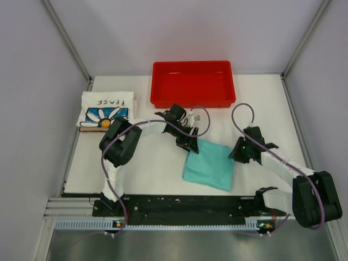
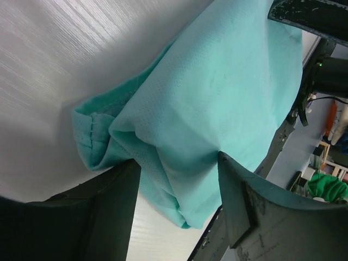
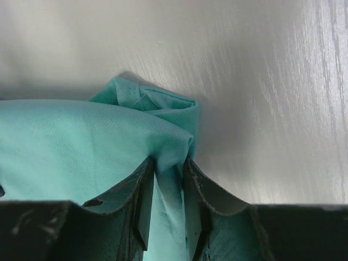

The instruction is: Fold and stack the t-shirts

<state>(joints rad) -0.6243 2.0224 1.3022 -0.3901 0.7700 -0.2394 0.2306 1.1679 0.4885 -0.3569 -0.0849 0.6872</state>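
Note:
The teal-green t-shirt [image 1: 209, 166] lies folded into a rough square on the white table, right of centre. My left gripper [image 1: 190, 145] is at its far left corner; in the left wrist view [image 2: 178, 160] the jaws stand wide apart with a bunched corner of the teal shirt [image 2: 217, 87] between them, not pinched. My right gripper [image 1: 236, 152] is at the shirt's far right corner; in the right wrist view [image 3: 168, 160] it is shut on a fold of the teal cloth [image 3: 81, 147]. The white daisy "PEACE" t-shirt [image 1: 106, 109] lies folded at the far left.
A red plastic tray [image 1: 193, 65] stands at the back centre, just beyond the left gripper. The black rail [image 1: 179, 205] with the arm bases runs along the near edge. Grey walls close in the left and right sides.

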